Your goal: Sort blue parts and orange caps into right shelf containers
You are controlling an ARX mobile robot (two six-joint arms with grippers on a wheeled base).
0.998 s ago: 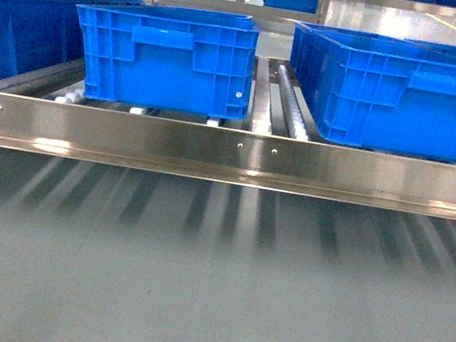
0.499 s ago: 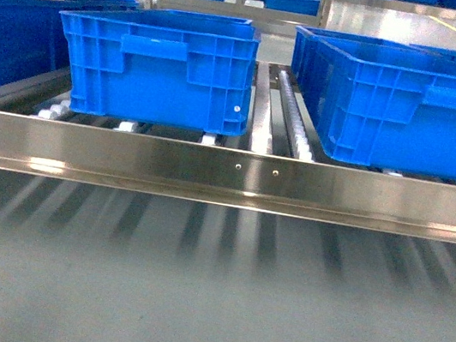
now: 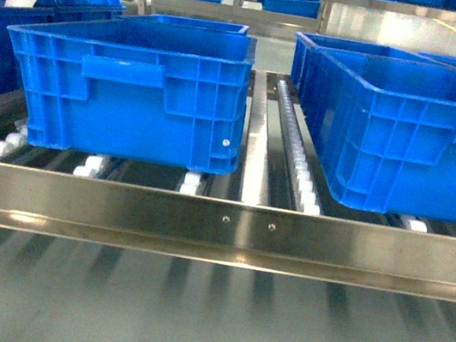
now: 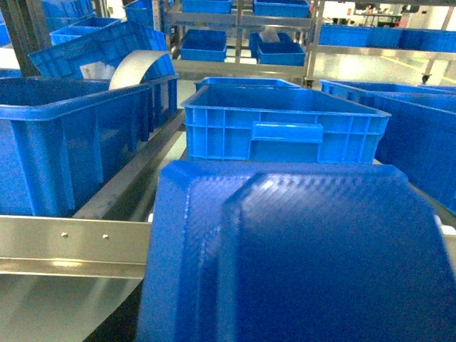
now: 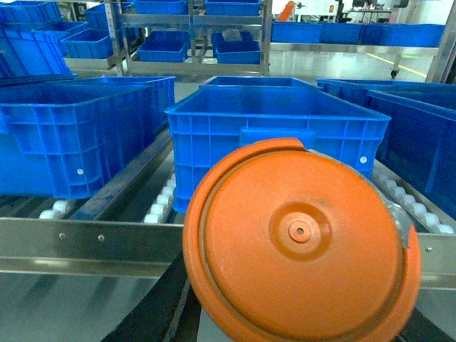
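A blue part [image 4: 299, 256] fills the lower half of the left wrist view, held close to the camera by my left gripper [image 4: 285, 320], whose jaws it hides. An orange cap [image 5: 299, 242], round with a raised rim, fills the lower right wrist view, with my right gripper [image 5: 292, 328] part open; dark fingers [image 5: 149, 313] show beside it. Both are in front of the shelf rail [image 3: 219, 226]. Two blue containers sit on the shelf: a left bin [image 3: 137, 87] and a right bin [image 3: 407, 139]. Neither gripper appears in the head view.
White rollers [image 3: 297, 147] run between the two bins. More blue bins stand at the far left [image 4: 64, 142] and on racks behind [image 5: 235, 46]. A white curved sheet [image 4: 135, 68] leans in a bin at back left.
The head view has drawn closer to the shelf: the bins look larger and the front rail sits lower in the frame.
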